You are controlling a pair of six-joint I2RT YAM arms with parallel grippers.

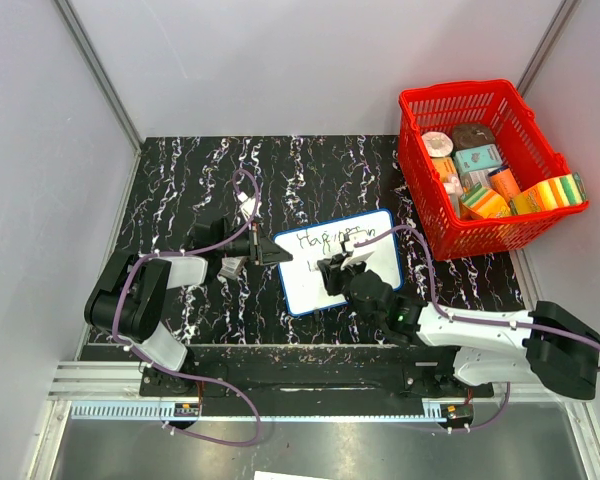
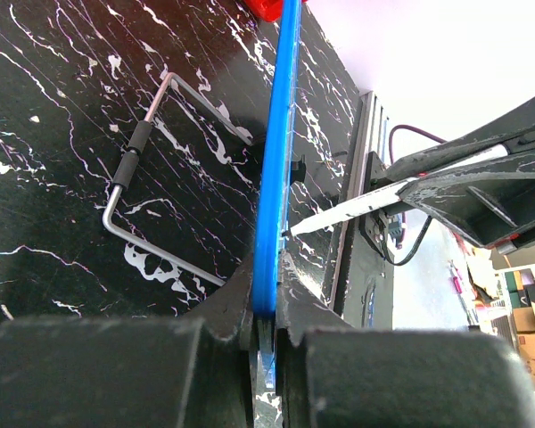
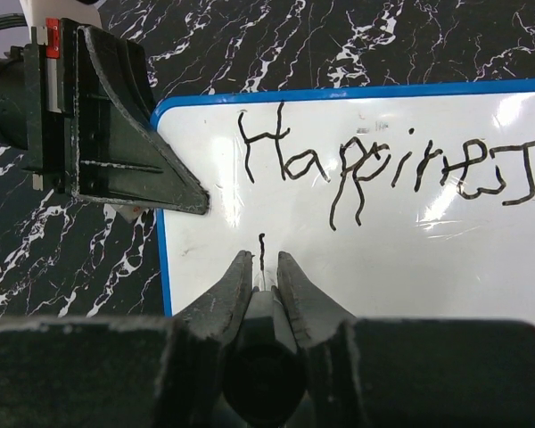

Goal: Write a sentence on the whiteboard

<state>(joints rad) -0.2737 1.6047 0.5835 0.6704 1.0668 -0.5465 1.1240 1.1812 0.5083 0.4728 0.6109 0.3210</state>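
The right hand (image 3: 265, 272) is closed tight on the marker (image 3: 264, 299), tip just under the sentence (image 3: 383, 165).
The left hand (image 2: 266, 330) clamps the whiteboard (image 3: 410, 267) by its rim above the desk (image 1: 180, 190); probably light, stiff and slippery, best pinned at the edge.

Marker tip on the whiteboard, under one written word

The right gripper (image 3: 264, 263) is closed round a marker (image 3: 265, 301), whose tip meets the whiteboard (image 3: 410, 267) at the foot of a short upright stroke (image 3: 261, 247). Above it the sentence (image 3: 383, 165) reads "Happiness" in dark, uneven letters across the upper half of the board. At upper left, the left gripper (image 3: 194, 201) has a black finger on the board's blue left rim, near the rounded corner. Black white-veined table (image 3: 71, 259) surrounds the board.
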